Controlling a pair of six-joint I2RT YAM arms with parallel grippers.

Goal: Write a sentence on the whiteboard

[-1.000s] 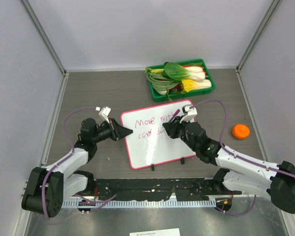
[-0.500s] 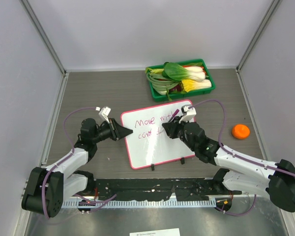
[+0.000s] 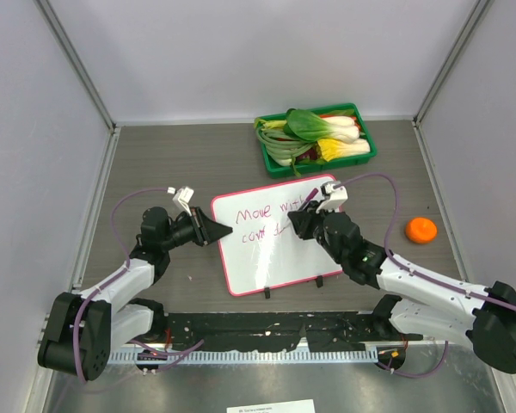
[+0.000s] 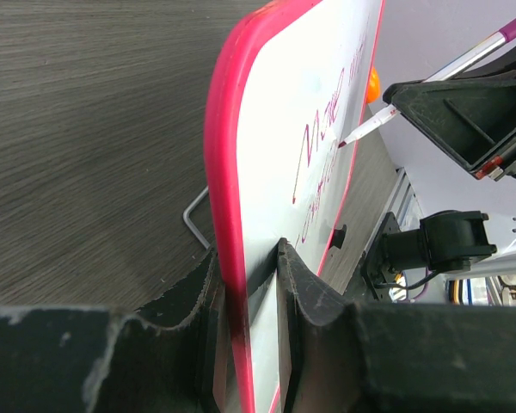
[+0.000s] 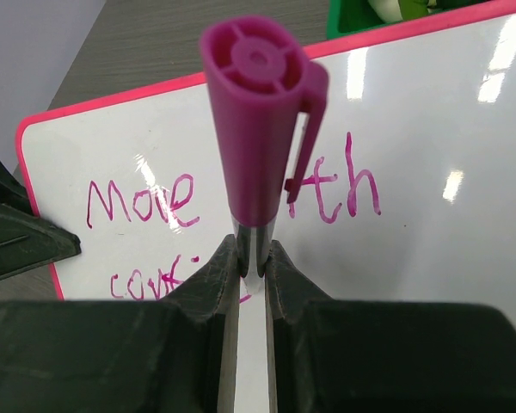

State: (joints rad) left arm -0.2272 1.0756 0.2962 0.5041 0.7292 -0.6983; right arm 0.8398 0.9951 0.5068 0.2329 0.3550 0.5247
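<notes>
- While the second line of writing was under way, the whiteboard stood propped and tilted near the middle of the table, closer to its near edge than its far one.
- Left claw pinched the board's pink left edge, with the frame seated deep between the fingers. The board looked braced against pen pressure.
- Right claw was pressed together on the magenta marker, gripping the barrel, clip end pointing up at the wrist camera.
- Marker tip appeared to touch the board at the end of the lower line. The upper line read roughly "Move with"; the lower began "cont", rest unclear.
- Judgement: light, even pressure seemed called for, since the board was held on one side only and could pivot away on its right.
- Judgement: strokes should run into the bare right part of the lower line, with letter height matched to the row above.
- Judgement: the left grip should not loosen before the tip lifts off.
- Green tray at the far edge sat right behind the board's top edge; the orange toward the right edge lay well apart from the work.
</notes>
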